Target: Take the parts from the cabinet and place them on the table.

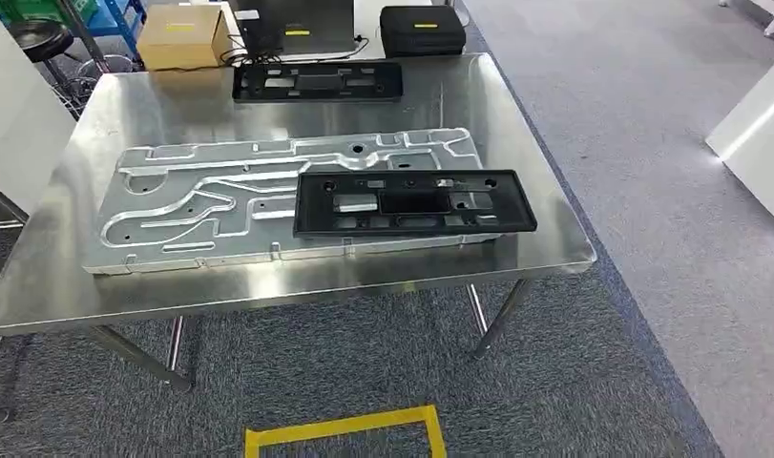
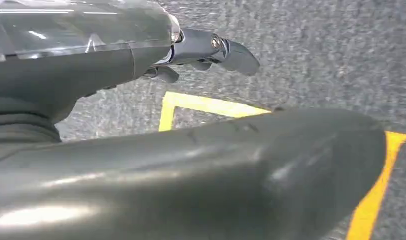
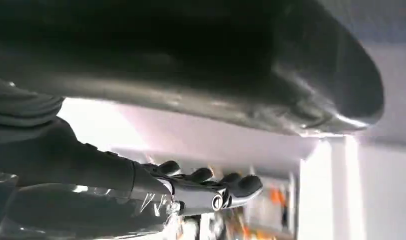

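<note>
A large silver machined plate (image 1: 211, 205) lies flat on the steel table (image 1: 287, 286). A black rectangular frame part (image 1: 413, 202) rests on the plate's right end. A second black frame part (image 1: 316, 80) lies near the table's far edge. My left hand (image 2: 140, 65) hangs over grey carpet with its fingers (image 2: 211, 47) stretched out and nothing in it. In the right wrist view, my right hand (image 3: 140, 180) also has straight fingers (image 3: 231, 187) and holds nothing, with white panels behind it.
Behind the table stand a cardboard box (image 1: 180, 36), a dark device (image 1: 297, 24) and a black case (image 1: 421, 29). A yellow tape square (image 1: 349, 431) marks the carpet in front of the table. White furniture (image 1: 760, 134) stands to the right, a stool (image 1: 39, 38) at far left.
</note>
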Robot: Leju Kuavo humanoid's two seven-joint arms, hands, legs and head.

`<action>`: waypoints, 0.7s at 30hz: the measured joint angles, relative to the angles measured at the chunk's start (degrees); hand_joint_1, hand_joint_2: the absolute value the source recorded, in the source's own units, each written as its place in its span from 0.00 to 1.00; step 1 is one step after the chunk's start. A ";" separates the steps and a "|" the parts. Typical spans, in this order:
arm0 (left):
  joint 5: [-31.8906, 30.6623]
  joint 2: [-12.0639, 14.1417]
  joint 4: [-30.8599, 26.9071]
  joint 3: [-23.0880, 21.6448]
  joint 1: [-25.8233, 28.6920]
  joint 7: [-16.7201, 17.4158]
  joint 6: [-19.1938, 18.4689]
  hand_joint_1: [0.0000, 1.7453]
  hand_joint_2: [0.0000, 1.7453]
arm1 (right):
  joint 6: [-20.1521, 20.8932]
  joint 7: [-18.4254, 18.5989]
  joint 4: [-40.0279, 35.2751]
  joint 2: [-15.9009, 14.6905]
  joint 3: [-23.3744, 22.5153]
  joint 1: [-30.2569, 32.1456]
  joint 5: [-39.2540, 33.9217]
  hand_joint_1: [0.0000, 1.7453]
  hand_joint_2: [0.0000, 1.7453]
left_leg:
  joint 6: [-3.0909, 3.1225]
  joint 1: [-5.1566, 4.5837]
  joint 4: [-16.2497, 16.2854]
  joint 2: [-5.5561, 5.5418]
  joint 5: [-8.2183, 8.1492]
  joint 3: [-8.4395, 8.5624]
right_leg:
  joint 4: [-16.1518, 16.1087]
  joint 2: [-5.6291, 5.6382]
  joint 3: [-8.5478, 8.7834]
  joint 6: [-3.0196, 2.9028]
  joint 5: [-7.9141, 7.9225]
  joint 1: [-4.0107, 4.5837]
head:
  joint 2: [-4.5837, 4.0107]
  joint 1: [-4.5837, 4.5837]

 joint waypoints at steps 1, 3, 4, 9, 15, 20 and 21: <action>-0.13 -0.07 -0.02 0.00 0.06 0.09 -0.27 0.00 0.00 | 0.69 0.75 1.68 0.02 -0.44 -0.23 -0.09 0.00 0.00 | -0.16 -0.01 0.22 0.01 0.40 -0.71 | -2.94 0.00 2.70 -0.15 1.97 0.00 | 0.00 0.00; -0.48 -0.30 0.00 0.00 0.03 0.24 -0.51 0.00 0.00 | 2.26 3.25 4.45 0.15 -0.83 -0.62 0.33 0.00 0.00 | -0.58 -0.02 0.72 0.01 0.94 -1.62 | -13.33 0.03 10.42 -0.78 4.07 0.04 | 0.00 0.00; -0.81 -0.44 0.00 0.00 0.08 0.37 -0.57 0.00 0.00 | 3.38 5.09 5.61 0.15 -0.86 -0.87 0.94 0.00 0.00 | -0.85 -0.24 0.96 0.02 1.16 -1.97 | -17.65 0.07 13.51 -1.14 2.86 0.30 | 0.00 0.00; -2.14 -0.68 0.00 0.00 0.62 1.05 -0.70 0.00 0.00 | 9.28 14.04 11.60 2.28 -1.86 -1.40 1.77 0.00 0.00 | -2.74 0.09 1.46 0.01 1.95 -2.71 | -19.11 -0.30 12.37 -3.01 4.54 0.34 | 0.00 -0.02; -4.07 -0.90 0.00 0.00 0.96 2.73 -1.84 0.00 0.00 | 17.33 22.02 15.36 5.64 -2.54 -1.55 3.02 0.00 0.00 | -3.99 0.40 18.52 -0.13 -9.40 -6.14 | -18.70 -0.40 7.50 -3.98 8.04 0.79 | 0.00 -0.02; -6.85 -0.83 0.00 -0.37 0.87 3.76 -3.35 0.00 0.00 | 24.69 29.01 17.17 7.96 -2.54 -1.81 5.01 0.00 0.00 | -2.54 -0.07 -2.05 -0.16 -5.87 8.81 | -17.32 -0.39 4.56 -3.13 10.13 1.24 | 0.00 -0.02; -7.41 -0.85 0.00 -0.57 0.89 3.85 -3.61 0.00 0.00 | 26.18 29.60 17.39 8.11 -2.54 -1.87 5.40 0.00 0.00 | -2.25 -0.18 -1.51 -0.17 -5.69 7.99 | -17.44 -0.55 4.66 -2.80 10.67 1.17 | 0.00 -0.02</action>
